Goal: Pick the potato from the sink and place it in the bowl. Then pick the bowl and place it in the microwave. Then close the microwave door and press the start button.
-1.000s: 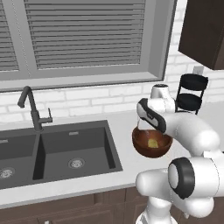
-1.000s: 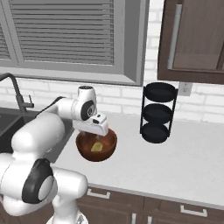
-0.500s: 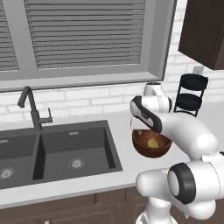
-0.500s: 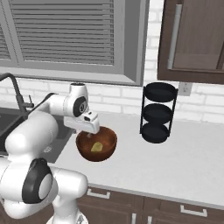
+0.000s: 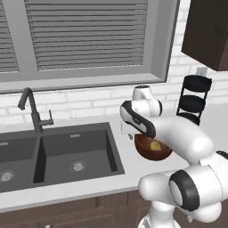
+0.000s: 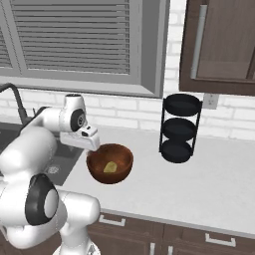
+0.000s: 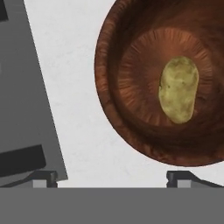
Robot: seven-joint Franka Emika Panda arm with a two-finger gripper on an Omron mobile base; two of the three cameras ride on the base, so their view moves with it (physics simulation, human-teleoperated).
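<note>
You've got the potato [image 7: 178,89] lying in the bottom of the bowl [image 7: 131,65], a bit off centre. From the right base view the potato [image 6: 110,167] shows as a small yellowish lump inside the bowl [image 6: 110,163]; from the left base view the same, potato [image 5: 155,145] in bowl [image 5: 152,148], partly hidden by the arm.

The bowl sits upright on the pale counter [image 6: 199,184], just right of the sink [image 5: 62,151], not touching it. In the hand view the sink [image 7: 22,100] edge runs down the left side, with a strip of counter [image 7: 74,109] between it and the bowl rim.

Your gripper [image 7: 111,177] is spread wide, nothing between the fingers. Both fingertips [image 7: 46,177] show at the bottom of the hand view, one near the sink edge, the other under the bowl's rim. The hand points down and hangs over the gap between sink and bowl, above the bowl's sink-side rim. In the right base view the gripper [image 6: 85,141] sits just above and left of the bowl.

Tap [image 5: 33,113] stands behind the sink. Black three-tier rack [image 6: 179,127] stands on the counter, well apart from the bowl.
</note>
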